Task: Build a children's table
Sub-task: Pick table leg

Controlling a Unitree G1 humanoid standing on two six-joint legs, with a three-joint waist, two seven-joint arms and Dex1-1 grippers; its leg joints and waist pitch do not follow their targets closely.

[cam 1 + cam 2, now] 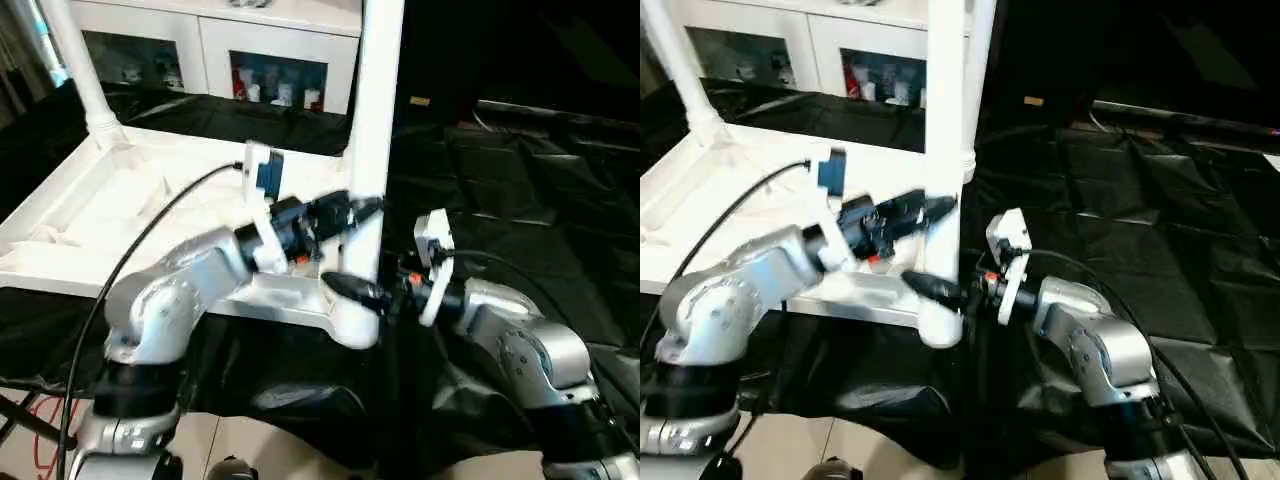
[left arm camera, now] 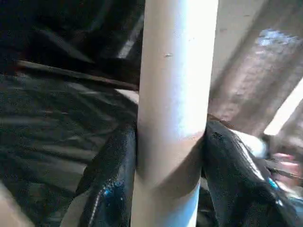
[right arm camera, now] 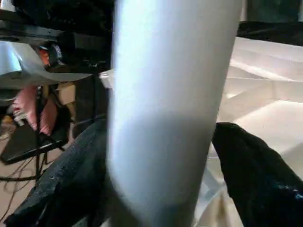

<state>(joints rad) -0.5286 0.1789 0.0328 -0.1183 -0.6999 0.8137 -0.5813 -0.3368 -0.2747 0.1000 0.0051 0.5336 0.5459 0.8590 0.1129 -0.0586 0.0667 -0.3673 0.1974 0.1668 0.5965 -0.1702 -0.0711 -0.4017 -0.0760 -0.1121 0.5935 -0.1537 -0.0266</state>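
Tabletop: upside down at frame left, ribbed underside up, on black sheeting.
Leg: upright at near corner socket, frame centre.
Left pincer: clamped on leg.
Right pincer: clamped lower on leg.

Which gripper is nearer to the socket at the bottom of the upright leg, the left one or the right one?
The right. The right gripper clamps the leg low, just above the corner socket. The left gripper clamps the same leg higher up, farther from the socket.
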